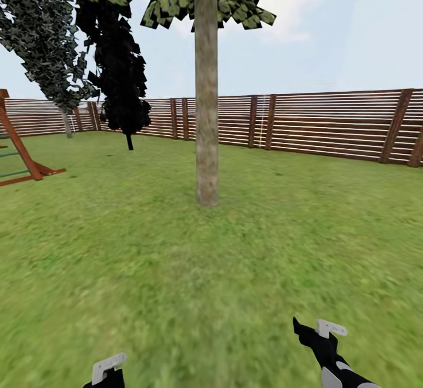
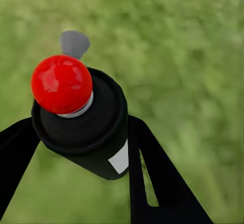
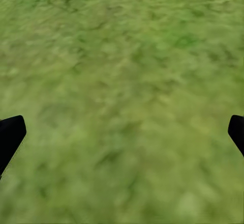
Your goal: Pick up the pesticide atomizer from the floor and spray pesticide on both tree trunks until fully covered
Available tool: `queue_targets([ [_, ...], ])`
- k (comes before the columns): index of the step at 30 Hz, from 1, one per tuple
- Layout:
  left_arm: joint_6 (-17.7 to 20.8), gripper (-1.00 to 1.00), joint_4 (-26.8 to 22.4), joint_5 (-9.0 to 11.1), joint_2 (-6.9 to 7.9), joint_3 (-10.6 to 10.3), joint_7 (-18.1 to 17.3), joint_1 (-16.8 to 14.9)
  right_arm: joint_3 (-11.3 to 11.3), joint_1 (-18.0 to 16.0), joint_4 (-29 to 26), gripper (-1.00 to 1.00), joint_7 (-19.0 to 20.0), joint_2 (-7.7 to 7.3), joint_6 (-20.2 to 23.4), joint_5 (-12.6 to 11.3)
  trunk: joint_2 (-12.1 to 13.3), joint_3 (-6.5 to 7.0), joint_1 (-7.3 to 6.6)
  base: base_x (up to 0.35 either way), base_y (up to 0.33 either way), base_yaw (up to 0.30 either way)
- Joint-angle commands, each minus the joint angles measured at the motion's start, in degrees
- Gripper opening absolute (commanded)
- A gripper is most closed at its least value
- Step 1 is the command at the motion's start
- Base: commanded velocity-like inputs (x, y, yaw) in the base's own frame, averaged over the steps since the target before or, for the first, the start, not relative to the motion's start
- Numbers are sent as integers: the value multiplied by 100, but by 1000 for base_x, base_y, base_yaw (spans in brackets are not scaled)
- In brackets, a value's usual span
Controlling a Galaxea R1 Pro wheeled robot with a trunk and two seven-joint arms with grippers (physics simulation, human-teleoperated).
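Two black fingers of the left gripper clamp the pesticide atomizer around its dark round body, red tip facing the wrist camera. It looks small, light, rigid and smooth, so a mid-body grip suits it. Right gripper spread, empty, over grass. Tree trunk stands ahead.

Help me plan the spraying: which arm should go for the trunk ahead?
Left. Its fingers already grip the sprayer, while the right gripper is open over bare grass. The trunk stands straight ahead.
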Motion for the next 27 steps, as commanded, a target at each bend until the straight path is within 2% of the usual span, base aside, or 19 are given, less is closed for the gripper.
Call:
queue_targets([
  [1, -10, -100, -6, 59, 2, -35, -21, -1, -44, -4, 8, 100, 58, -1, -20, -30, -2, -6, 2, 330, 0, 0],
  [27, -16, -100, -12, 59, 1, -33, -21, -1, -52, -4, 25, 100, 49, 12, 32, -49, -2, -6, 2, 330, 0, 0],
])
